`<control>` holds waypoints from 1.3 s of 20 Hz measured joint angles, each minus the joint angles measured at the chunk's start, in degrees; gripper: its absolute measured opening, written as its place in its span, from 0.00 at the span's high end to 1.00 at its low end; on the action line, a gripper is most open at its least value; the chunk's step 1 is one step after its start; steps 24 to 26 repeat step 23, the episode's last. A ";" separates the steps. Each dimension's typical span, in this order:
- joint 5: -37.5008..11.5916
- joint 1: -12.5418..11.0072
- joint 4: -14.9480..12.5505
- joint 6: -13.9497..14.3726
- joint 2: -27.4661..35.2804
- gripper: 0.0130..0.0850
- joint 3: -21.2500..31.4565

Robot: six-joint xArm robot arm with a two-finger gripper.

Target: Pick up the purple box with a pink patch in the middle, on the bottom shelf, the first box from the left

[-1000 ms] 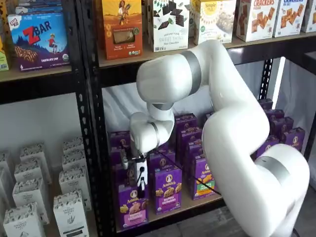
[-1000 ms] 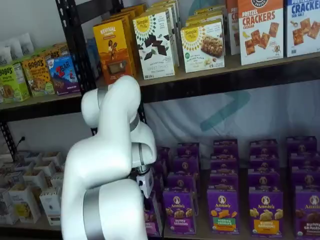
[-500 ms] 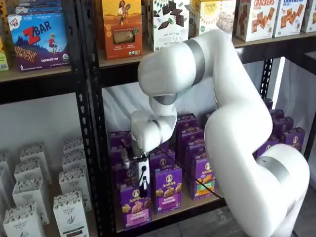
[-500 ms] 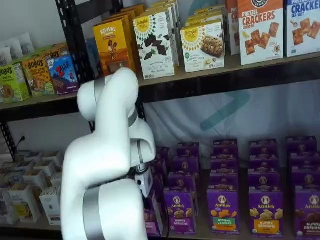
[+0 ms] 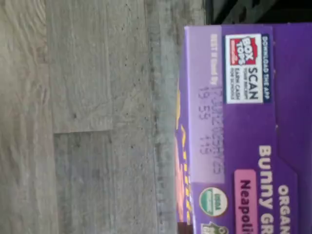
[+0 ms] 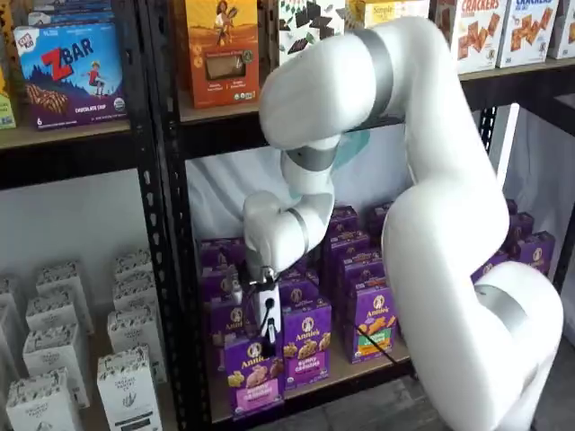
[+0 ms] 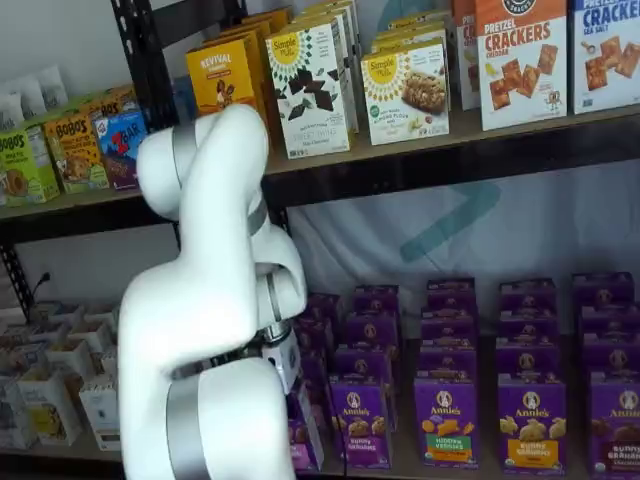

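Purple box (image 6: pixel 254 375) upright at front left of bottom shelf (image 6: pixel 337 375), pink patch facing out. Gripper (image 6: pixel 266 339) directly above it, black fingers clamped on box top. Purple carton (image 6: pixel 308 345) just beside, to right. Wrist view: box top panel (image 5: pixel 243 131), grey floor (image 5: pixel 87 117) beyond.

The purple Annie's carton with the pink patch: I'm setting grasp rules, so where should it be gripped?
Grip the upright purple Annie's carton near its top, across its narrow sides, coming from above and in front. Like cartons stand behind and beside it; the claw is there.
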 joint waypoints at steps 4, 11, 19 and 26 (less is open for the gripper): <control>-1.20 0.07 -2.06 2.01 -6.56 0.78 7.08; 0.46 0.39 -3.94 4.05 -16.70 0.78 16.57; 2.14 0.43 -3.07 3.25 -25.68 0.78 24.14; 3.51 0.44 -1.13 1.48 -27.77 0.78 25.46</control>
